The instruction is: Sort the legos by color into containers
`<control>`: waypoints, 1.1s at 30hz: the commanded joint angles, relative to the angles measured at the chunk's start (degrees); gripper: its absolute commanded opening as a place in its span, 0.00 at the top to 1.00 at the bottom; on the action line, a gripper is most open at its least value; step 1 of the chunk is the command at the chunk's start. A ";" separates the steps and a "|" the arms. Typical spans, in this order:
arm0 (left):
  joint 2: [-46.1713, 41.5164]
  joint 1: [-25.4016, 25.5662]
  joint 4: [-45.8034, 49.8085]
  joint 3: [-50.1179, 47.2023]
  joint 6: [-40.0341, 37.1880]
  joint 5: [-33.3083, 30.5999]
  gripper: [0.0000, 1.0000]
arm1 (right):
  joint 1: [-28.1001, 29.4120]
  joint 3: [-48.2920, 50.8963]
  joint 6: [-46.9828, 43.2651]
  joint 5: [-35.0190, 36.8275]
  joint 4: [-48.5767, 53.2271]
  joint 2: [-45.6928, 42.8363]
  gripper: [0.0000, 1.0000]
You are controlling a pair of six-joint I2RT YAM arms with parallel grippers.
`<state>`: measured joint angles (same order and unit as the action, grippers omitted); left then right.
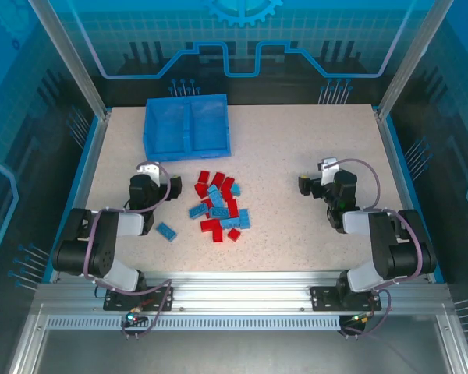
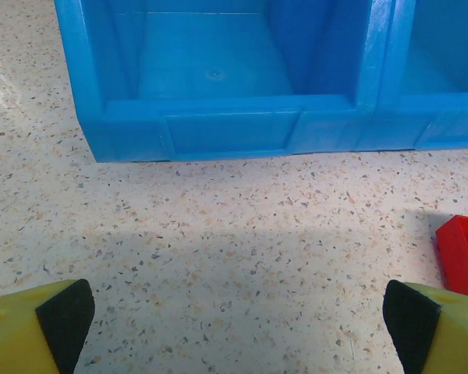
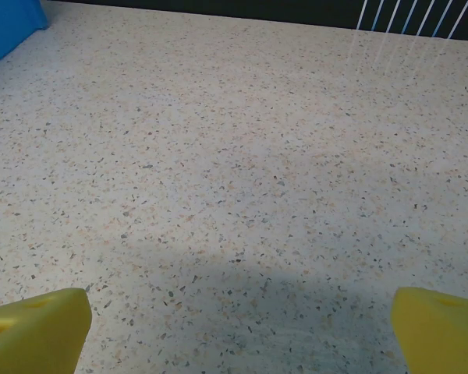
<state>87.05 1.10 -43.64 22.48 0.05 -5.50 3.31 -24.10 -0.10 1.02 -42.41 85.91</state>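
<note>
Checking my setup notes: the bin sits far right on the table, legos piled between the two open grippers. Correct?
No. The top view shows the bin far left, not right. The legos do lie between the open left gripper and right gripper.

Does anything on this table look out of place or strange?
One light blue lego lies alone, left of the mixed pile of legos and apart from it. Nothing looks spilled or damaged; the bin stands level.
</note>
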 commanded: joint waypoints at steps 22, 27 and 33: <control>-1.21 -0.47 -0.60 1.42 -0.05 1.18 0.01 | 2.25 -6.78 3.75 10.45 21.58 -13.47 0.00; -11.41 -0.32 14.50 4.18 3.02 -4.61 0.01 | 5.63 -13.94 15.04 12.96 49.98 -28.17 0.00; -23.99 1.67 40.68 12.56 14.90 -6.66 0.01 | 9.18 -24.30 28.99 2.93 74.63 -32.93 0.00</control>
<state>66.76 1.72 -19.68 30.06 7.18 -9.47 10.07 -45.89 20.23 8.97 12.67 52.86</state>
